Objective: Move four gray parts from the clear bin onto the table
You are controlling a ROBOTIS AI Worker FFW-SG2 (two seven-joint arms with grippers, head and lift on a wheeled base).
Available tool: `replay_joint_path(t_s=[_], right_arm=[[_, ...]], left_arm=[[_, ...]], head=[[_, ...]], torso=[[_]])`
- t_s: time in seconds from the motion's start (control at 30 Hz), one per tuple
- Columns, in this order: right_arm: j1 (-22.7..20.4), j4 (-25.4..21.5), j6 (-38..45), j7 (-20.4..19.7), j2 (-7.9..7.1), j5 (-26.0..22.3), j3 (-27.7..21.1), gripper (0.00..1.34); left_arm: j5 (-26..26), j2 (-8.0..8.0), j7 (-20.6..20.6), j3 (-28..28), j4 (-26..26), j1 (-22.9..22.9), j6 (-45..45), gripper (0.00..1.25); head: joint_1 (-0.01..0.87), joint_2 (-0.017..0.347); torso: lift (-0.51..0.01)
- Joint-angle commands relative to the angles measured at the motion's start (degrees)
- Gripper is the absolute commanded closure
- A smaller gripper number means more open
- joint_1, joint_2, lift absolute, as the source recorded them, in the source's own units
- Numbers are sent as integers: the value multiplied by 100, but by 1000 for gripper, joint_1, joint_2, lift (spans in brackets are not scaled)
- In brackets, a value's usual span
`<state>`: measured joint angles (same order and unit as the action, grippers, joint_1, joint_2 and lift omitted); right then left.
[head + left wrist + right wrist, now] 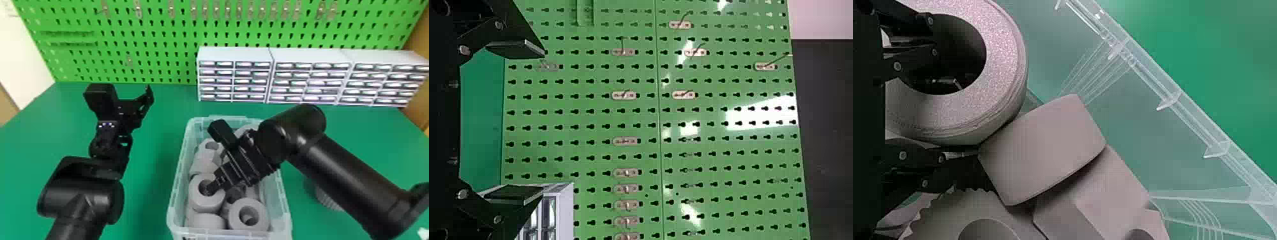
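Glossy black arms [343,166] — silver screws [498,219]

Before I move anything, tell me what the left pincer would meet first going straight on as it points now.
Most likely the green pegboard: the left pincer points toward it, with nothing visible between. The drawer cabinet looks off to its right, though depth is unclear.

matt gray parts [206,205], plastic bin [176,191]
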<state>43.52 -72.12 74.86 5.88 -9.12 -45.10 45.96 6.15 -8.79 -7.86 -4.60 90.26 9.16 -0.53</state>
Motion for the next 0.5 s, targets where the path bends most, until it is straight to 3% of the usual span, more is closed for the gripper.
replay_joint_path(t_s=[0.0,0.47], right_arm=[[25,-153,108,0,-2,54,-114,904],[-1,-584,504,0,-28,371,-606,904]], left_arm=[[0,0,-5,12,0,-11,0,295],[-26,0,-5,21,0,-37,0,295]], head=[[693,72],[693,72]], torso=[[-52],[-52]])
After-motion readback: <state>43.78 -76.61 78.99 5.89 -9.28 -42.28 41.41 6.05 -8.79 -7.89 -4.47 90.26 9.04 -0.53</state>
